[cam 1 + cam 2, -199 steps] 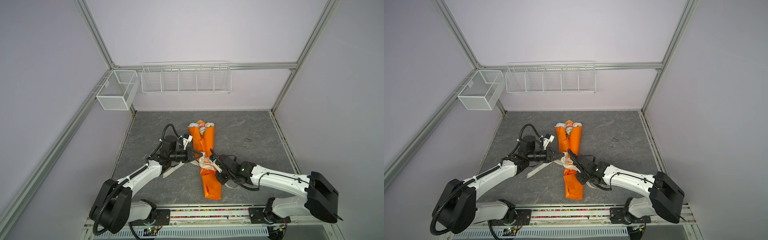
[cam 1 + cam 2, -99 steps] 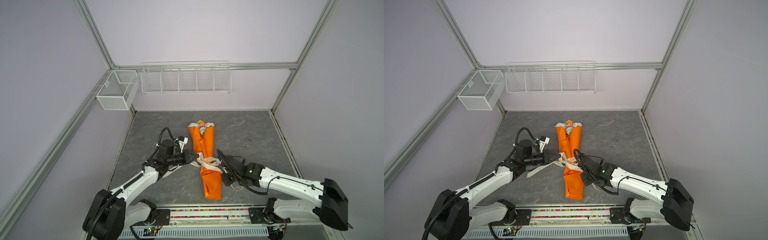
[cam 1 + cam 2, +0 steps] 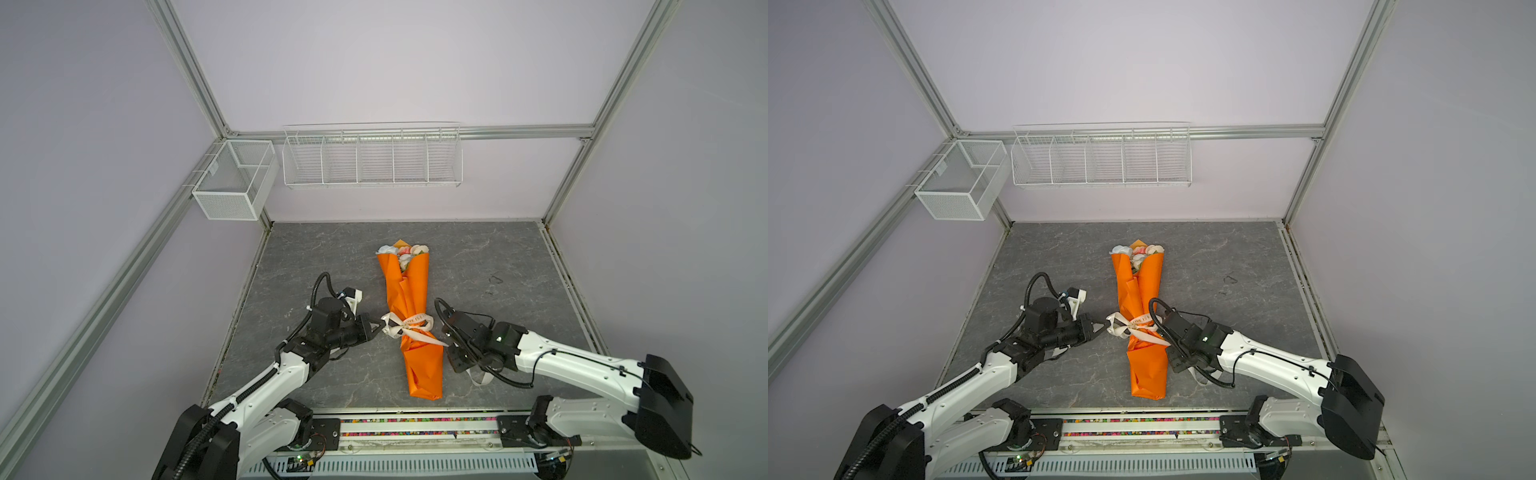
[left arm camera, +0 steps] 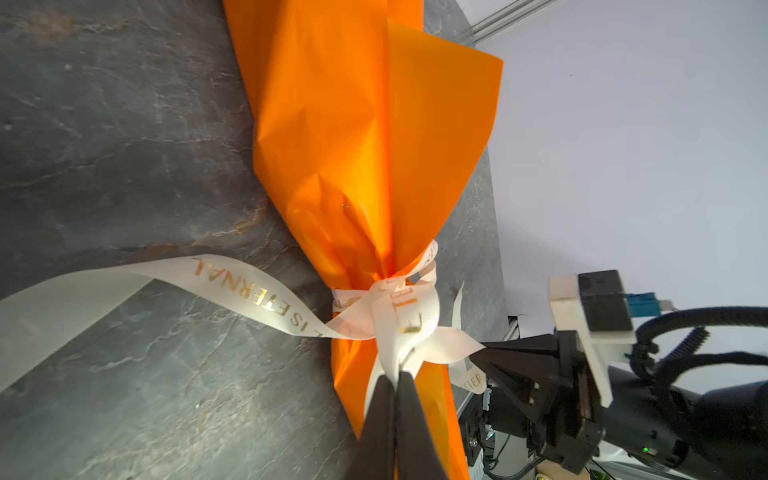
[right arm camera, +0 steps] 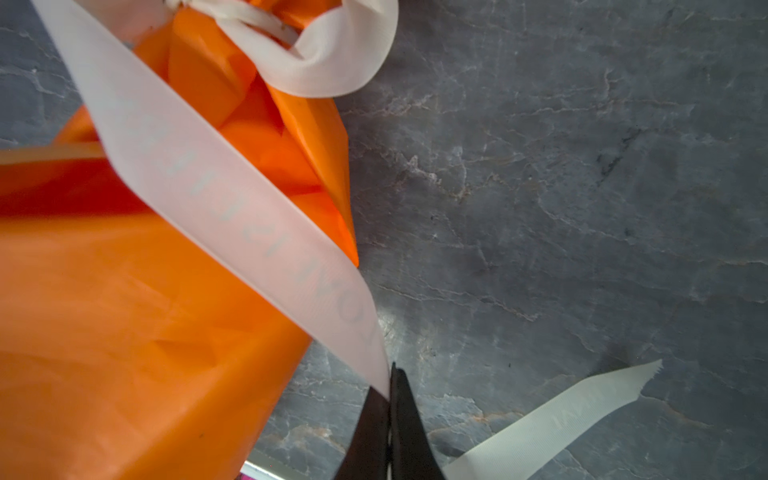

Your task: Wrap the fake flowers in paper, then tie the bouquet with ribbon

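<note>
1. Grippers first: the left gripper [image 4: 397,376] is pinched shut on a strand of the cream ribbon [image 4: 249,291] right where it comes off the knot. No gap shows between the jaws in the left wrist view.
2. The right gripper [image 5: 390,376] is pressed together too, on the other ribbon tail. That tail runs from the knot across the paper to the jaws, and the loose end past them lies on the tabletop [image 5: 582,166].
3. Ribbon next: it goes round the narrow neck of the orange wrapping paper [image 3: 409,286] and is knotted there, with a couple of loops sticking out and gold lettering on it. In both top views the two grippers sit on opposite sides of that knot, left one touching a loop, right one just beside the lower part of the wrap.
4. The bouquet of fake flowers [image 3: 401,251] lies flat near the middle of the tabletop inside the paper cone. The pale flower heads poke out at the far end toward the back wall, and the closed end points at the robot. Stems are hidden by the paper.
5. Progress, my read: wrapping and knotting look basically done, and this looks like the final cinch. What's left is snugging it and letting go of both ends. I can't tell how tight the knot actually is.
</note>
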Tool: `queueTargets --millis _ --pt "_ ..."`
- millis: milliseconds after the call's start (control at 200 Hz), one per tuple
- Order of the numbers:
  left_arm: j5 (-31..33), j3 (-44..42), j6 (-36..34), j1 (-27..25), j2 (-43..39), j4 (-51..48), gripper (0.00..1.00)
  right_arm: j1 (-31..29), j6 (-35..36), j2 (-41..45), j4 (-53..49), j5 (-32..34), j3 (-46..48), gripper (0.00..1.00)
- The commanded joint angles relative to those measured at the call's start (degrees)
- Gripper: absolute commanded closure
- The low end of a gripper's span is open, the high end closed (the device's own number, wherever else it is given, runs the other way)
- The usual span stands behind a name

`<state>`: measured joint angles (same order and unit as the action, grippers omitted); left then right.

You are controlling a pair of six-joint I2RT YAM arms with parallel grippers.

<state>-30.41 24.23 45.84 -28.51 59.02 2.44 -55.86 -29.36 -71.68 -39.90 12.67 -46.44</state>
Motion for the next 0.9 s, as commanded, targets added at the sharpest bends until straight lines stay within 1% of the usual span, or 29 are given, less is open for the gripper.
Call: queueTargets --millis 0,85,175,255,360,425,510,560,640,895 --pt "2.69 -1.92 0.34 0.03 -1.66 -2.49 1.0 0.91 -0.07 -0.96 -1.96 0.57 -2.06 0.93" --pt "3.95 -3.77 0.54 0.03 -2.84 -1.65 1.0 1.7 -0.77 -0.95 -1.75 0.43 -2.39 0.93" --pt "5.94 -4.39 0.83 -0.01 -4.18 -3.02 1.0 2.41 -0.8 -0.41 -0.24 -1.11 -2.26 0.93" --pt "7.49 -5.23 0.96 0.03 -5.23 -3.84 1.0 3.03 -1.35 -0.15 -0.06 -1.08 -2.43 0.93" --pt "7.76 -6.38 1.41 0.02 -5.95 -2.91 1.0 3.71 -1.05 -0.07 0.48 -2.01 -2.43 0.93" --pt "8.44 -6.65 1.76 0.03 -5.91 -3.43 1.0 3.97 -1.51 -0.06 -0.42 -0.42 -2.47 0.93" --pt "8.49 -6.57 1.33 -0.01 -5.68 -4.33 1.0 4.4 -1.02 0.64 0.56 -1.69 -1.81 0.93" --pt "9.19 -6.62 1.4 0.03 -5.68 -5.57 1.0 4.52 -1.81 0.97 0.33 -0.9 -1.74 0.93" --pt "9.8 -7.66 1.65 0.01 -5.62 -4.79 1.0 4.53 -2.89 1.59 -0.22 1.1 -1.72 0.93" --pt "10.43 -8.32 1.86 -0.01 -5.23 -4.63 1.0 4.53 -0.58 1.99 1.13 -0.35 -2.85 0.93"
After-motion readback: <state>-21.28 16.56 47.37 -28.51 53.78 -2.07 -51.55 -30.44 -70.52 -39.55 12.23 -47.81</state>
